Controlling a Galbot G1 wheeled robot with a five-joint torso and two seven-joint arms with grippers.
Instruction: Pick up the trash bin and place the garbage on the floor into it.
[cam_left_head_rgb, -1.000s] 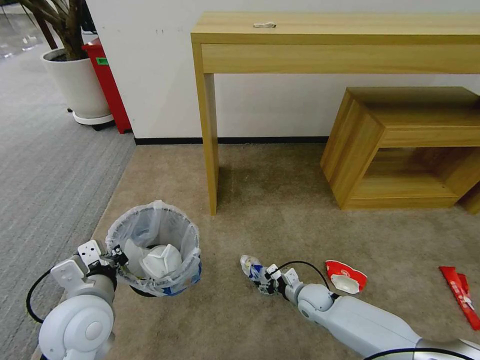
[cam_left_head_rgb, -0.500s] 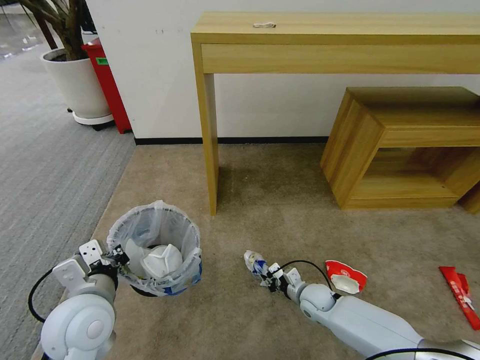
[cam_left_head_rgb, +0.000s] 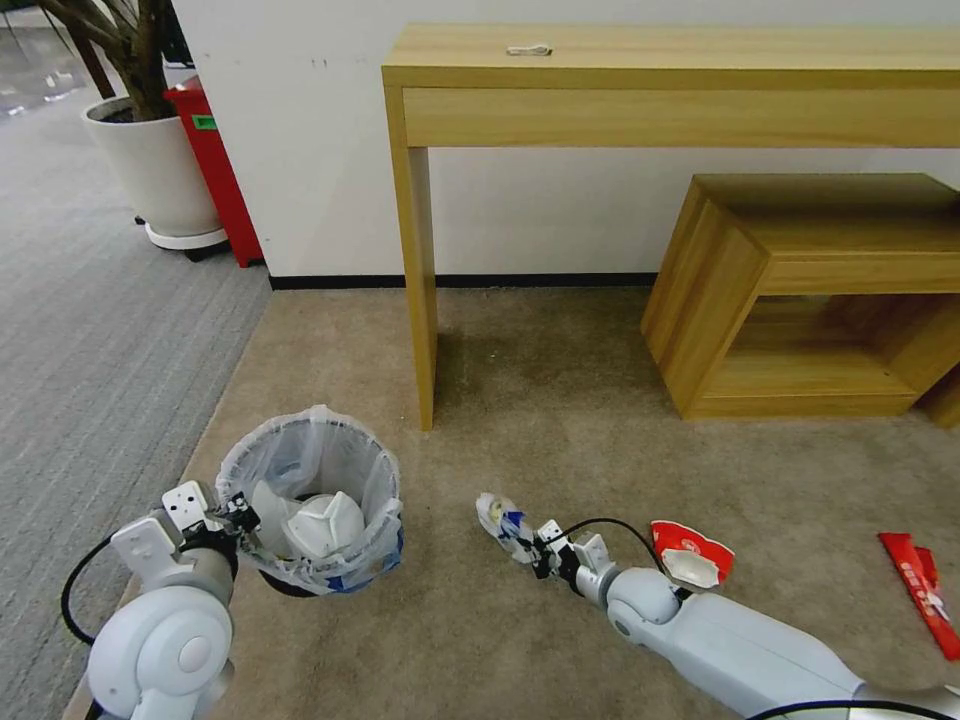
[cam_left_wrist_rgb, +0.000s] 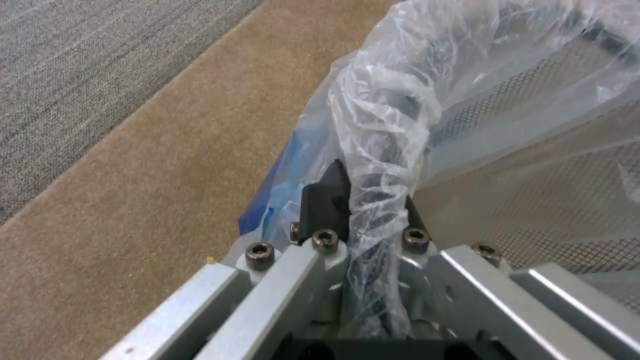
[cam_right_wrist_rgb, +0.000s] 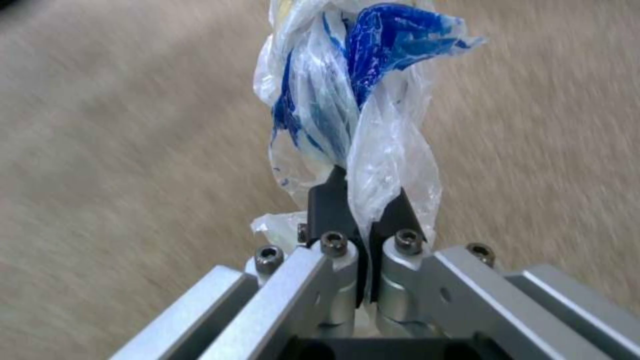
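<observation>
Small round trash bin (cam_left_head_rgb: 310, 500) with crinkly white liner: left claw (cam_left_head_rgb: 238, 515) pinches its rim.
Right claw (cam_left_head_rgb: 532, 548), clamped on crumpled blue-white plastic garbage (cam_left_head_rgb: 500, 519), has lifted it nearer the bin.

Open beige short-pile carpet (cam_left_head_rgb: 560, 400) across centre frame, free lane between the small round bag-lined trash bin (cam_left_head_rgb: 312, 500) at lower left and the crumpled blue-white plastic wrapper (cam_left_head_rgb: 500, 520) at lower centre. Bin mouth partly taken by a white folded mask (cam_left_head_rgb: 322, 525); rim on near side pinched in the left gripper (cam_left_head_rgb: 232, 515). Light-wood table leg (cam_left_head_rgb: 420, 270) blocks upper centre. Low wooden bench (cam_left_head_rgb: 800, 290) walls off upper right. Crushed red-white paper cup (cam_left_head_rgb: 692, 555) just beside the right arm; red wrapper (cam_left_head_rgb: 925, 590) at right edge.
</observation>
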